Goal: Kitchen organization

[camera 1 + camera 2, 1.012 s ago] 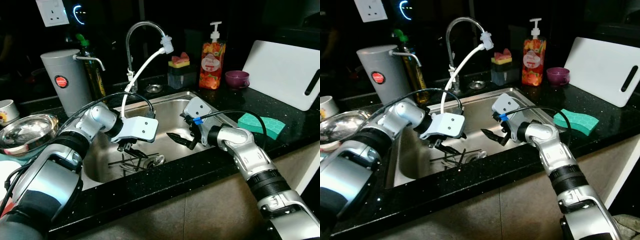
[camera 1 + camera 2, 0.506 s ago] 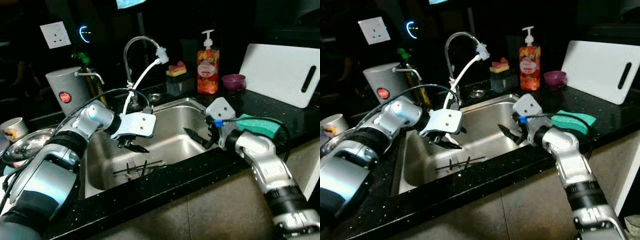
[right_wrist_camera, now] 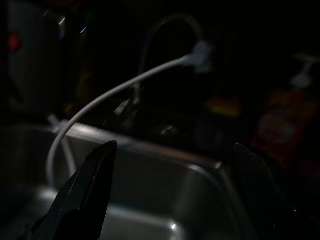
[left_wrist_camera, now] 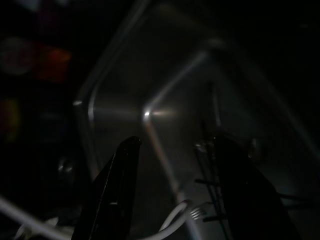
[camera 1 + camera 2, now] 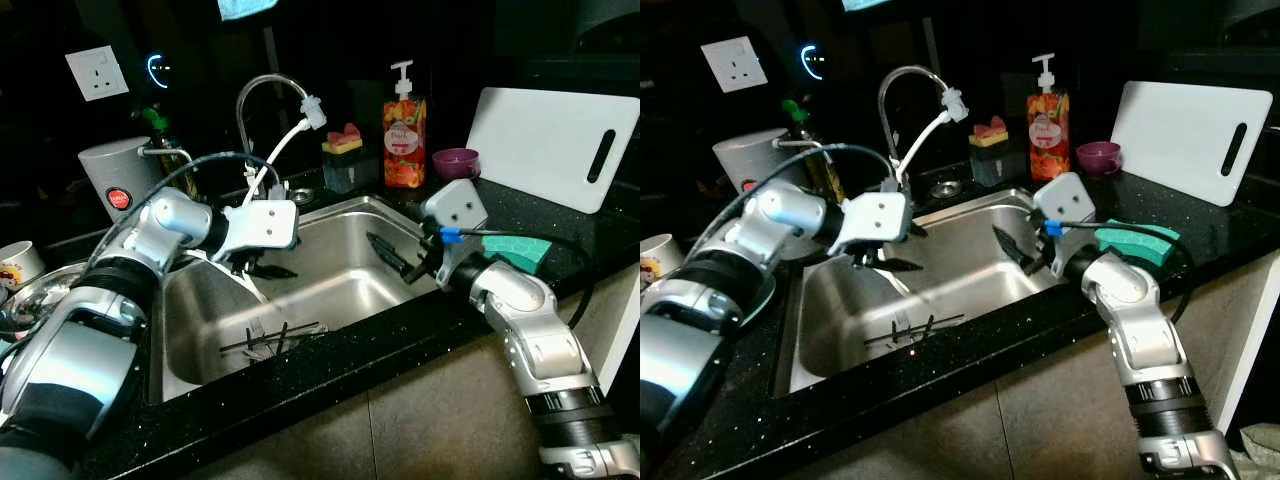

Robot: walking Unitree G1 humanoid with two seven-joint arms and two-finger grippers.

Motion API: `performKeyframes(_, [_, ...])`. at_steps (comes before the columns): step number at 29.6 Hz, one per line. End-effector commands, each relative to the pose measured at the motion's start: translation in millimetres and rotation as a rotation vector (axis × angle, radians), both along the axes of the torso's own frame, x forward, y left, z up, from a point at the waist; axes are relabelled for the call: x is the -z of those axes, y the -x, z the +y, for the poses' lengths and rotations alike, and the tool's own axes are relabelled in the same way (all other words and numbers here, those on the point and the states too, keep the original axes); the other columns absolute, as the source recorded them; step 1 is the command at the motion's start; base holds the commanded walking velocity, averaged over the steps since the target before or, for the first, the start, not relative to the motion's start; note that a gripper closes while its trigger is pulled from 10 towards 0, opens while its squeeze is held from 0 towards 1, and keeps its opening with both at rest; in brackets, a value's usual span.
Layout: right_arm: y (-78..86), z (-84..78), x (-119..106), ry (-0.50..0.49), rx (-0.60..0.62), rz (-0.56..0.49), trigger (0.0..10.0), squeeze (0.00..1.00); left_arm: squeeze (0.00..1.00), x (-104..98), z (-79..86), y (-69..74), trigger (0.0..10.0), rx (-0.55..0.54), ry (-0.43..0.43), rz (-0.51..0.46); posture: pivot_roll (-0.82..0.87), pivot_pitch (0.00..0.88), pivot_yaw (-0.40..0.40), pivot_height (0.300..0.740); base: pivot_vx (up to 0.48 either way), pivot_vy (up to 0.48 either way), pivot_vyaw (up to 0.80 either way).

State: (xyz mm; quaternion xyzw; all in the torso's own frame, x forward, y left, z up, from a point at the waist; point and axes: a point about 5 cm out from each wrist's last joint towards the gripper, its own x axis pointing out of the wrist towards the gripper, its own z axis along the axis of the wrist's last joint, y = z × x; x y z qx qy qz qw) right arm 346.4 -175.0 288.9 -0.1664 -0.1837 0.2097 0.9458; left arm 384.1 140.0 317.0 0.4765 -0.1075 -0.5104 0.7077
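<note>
Several dark utensils (image 5: 272,336) lie on the bottom of the steel sink (image 5: 345,215). My left gripper (image 5: 260,269) hangs open above the sink's back left part, clear of the utensils, with nothing between its fingers (image 4: 116,190). The white faucet hose (image 5: 262,180) runs down just beside it. My right gripper (image 5: 392,256) is open and empty too, over the sink's right side near the wall. The right wrist view looks across the basin at the hose (image 3: 115,95) and the faucet (image 3: 165,35).
Behind the sink stand a faucet (image 5: 250,95), a sponge holder (image 5: 345,160), a soap bottle (image 5: 403,145) and a purple cup (image 5: 455,161). A white cutting board (image 5: 550,145) and a green sponge (image 5: 517,250) sit at the right. At the left are a grey canister (image 5: 112,180), a metal bowl (image 5: 25,300) and a mug (image 5: 15,266).
The camera has shifted. My left gripper has risen from the utensils on the sink bottom to the back left. My right gripper has drawn back toward the sink's right wall.
</note>
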Motion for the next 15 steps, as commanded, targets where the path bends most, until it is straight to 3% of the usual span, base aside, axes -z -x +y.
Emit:
performKeyframes(1, [4.6, -4.1, -20.9, -0.082, 0.082, -0.106, 10.0, 0.0, 0.0, -13.2, 15.7, -1.0, 10.0, -0.076, 0.105, -0.044, -0.01, 0.0, 0.114, 0.74, 0.0, 0.0, 0.0])
performKeyframes(2, [4.6, -4.1, -20.9, -0.082, 0.082, -0.106, 10.0, 0.0, 0.0, -13.2, 15.7, -1.0, 10.0, -0.076, 0.105, -0.044, -0.01, 0.0, 0.114, 0.74, 0.0, 0.0, 0.0])
performKeyframes(4, [9.8, -16.3, -34.5, -0.148, 0.207, -0.194, 10.0, 0.0, 0.0, -22.9, 26.5, -1.9, 10.0, -0.144, 0.227, -0.088, -0.01, 0.0, 0.108, 0.74, 0.0, 0.0, 0.0])
performKeyframes(5, [9.8, -16.3, -34.5, -0.148, 0.207, -0.194, 10.0, 0.0, 0.0, -22.9, 26.5, -1.9, 10.0, -0.144, 0.227, -0.088, -0.01, 0.0, 0.108, 0.74, 0.0, 0.0, 0.0])
performKeyframes(9, [23.6, -28.2, -48.9, -0.212, 0.338, -0.297, 10.0, 0.0, 0.0, -30.3, 43.9, 0.7, 10.0, -0.214, 0.368, -0.134, 0.0, 0.0, 0.084, 0.74, 0.0, 0.0, 0.0])
performKeyframes(15, [42.9, -41.3, -62.6, -0.26, 0.469, -0.397, 10.0, 0.0, 0.0, -33.1, 58.4, 7.9, 10.0, -0.251, 0.448, -0.164, 0.01, 0.013, 0.061, 0.74, 0.0, 0.0, 0.0])
